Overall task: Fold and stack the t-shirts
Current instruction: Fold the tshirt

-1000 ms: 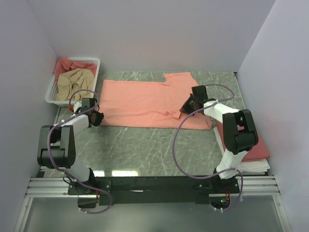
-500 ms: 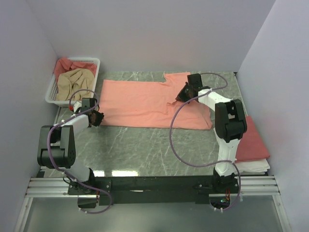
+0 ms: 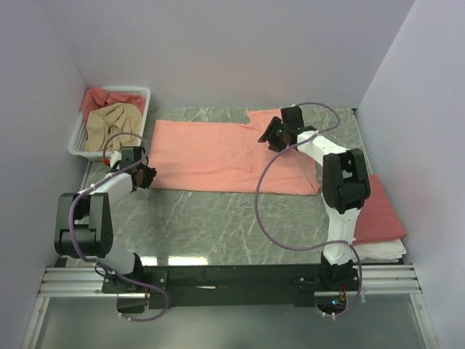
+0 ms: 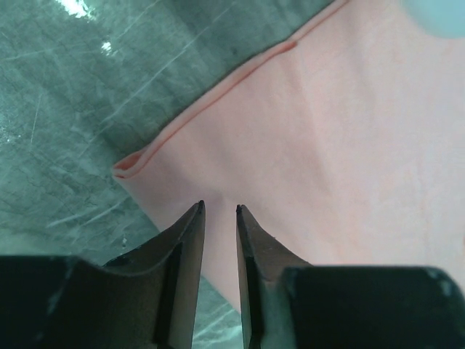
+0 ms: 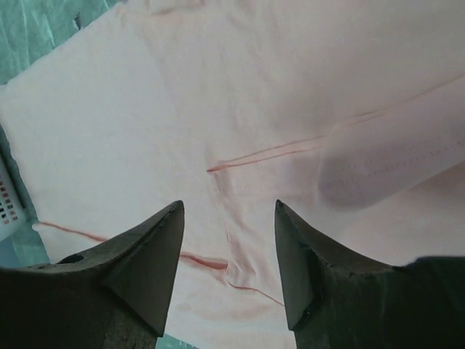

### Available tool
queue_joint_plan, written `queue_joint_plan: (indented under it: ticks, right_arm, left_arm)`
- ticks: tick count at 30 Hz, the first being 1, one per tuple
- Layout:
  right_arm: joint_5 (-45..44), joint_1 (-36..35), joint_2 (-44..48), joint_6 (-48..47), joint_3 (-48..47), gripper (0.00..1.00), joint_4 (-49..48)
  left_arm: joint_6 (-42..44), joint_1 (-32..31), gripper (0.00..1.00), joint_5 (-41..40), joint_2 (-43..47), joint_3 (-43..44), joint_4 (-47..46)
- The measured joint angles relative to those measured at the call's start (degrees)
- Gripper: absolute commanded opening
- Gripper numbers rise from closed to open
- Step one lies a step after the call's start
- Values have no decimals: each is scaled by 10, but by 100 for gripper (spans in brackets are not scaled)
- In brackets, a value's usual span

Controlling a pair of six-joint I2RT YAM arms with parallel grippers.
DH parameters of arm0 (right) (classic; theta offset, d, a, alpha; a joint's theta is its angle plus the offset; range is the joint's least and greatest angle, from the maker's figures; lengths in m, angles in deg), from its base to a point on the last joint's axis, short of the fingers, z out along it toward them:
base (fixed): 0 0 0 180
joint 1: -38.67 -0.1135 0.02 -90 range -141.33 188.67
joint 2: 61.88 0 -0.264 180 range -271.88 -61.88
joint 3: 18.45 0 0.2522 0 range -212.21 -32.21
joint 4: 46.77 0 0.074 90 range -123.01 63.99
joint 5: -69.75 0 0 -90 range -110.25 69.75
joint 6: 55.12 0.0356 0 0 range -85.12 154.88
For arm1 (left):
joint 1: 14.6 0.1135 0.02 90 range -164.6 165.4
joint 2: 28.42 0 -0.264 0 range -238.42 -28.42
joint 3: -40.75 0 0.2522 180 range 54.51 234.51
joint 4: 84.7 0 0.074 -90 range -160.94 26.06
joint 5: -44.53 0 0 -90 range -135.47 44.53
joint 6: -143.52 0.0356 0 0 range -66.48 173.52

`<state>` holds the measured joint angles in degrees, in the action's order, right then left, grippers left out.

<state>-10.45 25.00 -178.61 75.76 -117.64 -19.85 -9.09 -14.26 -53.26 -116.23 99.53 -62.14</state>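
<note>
A salmon-pink t-shirt (image 3: pixel 211 153) lies spread flat across the table, a sleeve (image 5: pixel 392 163) folded inward over its right part. My right gripper (image 3: pixel 270 134) hovers over that far right part, near the collar. Its jaws (image 5: pixel 229 205) stand partly open with nothing between them. My left gripper (image 3: pixel 145 177) is at the shirt's near left corner (image 4: pixel 127 163), which lies flat on the table. Its fingers (image 4: pixel 219 207) are a narrow gap apart over the cloth (image 4: pixel 349 145) and pinch nothing. A folded rose-red t-shirt (image 3: pixel 381 214) rests at the right edge.
A white lattice basket (image 3: pixel 75 142) at the far left holds a crumpled beige t-shirt (image 3: pixel 109 125) and a rose one (image 3: pixel 94 98). White folded cloth (image 3: pixel 385 249) lies under the rose-red shirt. Walls close in on the left, back and right.
My right gripper moved toward the far side over the shirt and opened, letting go of the cloth. The left gripper stayed at the near left corner.
</note>
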Motion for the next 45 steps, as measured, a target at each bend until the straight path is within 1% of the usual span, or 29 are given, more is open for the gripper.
queue_joint_plan:
  ticks: [3, 6, 10, 13, 17, 21, 24, 30, 35, 40, 43, 44, 45]
  right_arm:
    - [-13, 0, 30, -6, 27, 58, -1]
    - [-30, 0, 85, -7, 89, 56, 3]
    - [-53, -1, 187, -7, 197, 53, 8]
    - [-69, -1, 275, -2, 274, 52, 13]
    - [-77, 0, 357, 2, 342, 52, 16]
    - [-84, 12, 417, 2, 401, 52, 26]
    - [-84, 43, 445, -1, 435, 53, 31]
    - [-76, 112, 466, -17, 465, 54, 42]
    - [-67, 137, 465, -24, 470, 54, 44]
    - [-61, 155, 458, -29, 473, 55, 45]
    - [-60, 161, 455, -31, 473, 55, 45]
    - [-61, 163, 454, -31, 473, 55, 45]
    - [-61, 164, 452, -32, 474, 55, 45]
  left_arm:
    - [0, 0, 30, -1, 19, 0, 2]
    - [-1, 0, 32, -11, 44, 0, 20]
    - [-7, 0, 35, -40, 85, 0, 59]
    - [-13, 0, 36, -50, 107, -2, 65]
    - [-16, 0, 34, -51, 108, -21, 54]
    - [-15, 0, 36, -50, 90, -47, 34]
    - [-8, 1, 41, -49, 80, -66, 6]
    - [0, 4, 40, -50, 66, -81, -37]
    - [0, 8, 36, -51, 32, -80, -50]
    - [-1, 8, 32, -53, 18, -77, -69]
    - [-3, 8, 26, -56, 13, -76, -75]
    - [-3, 8, 21, -56, 12, -76, -77]
    - [-4, 8, 20, -56, 12, -76, -77]
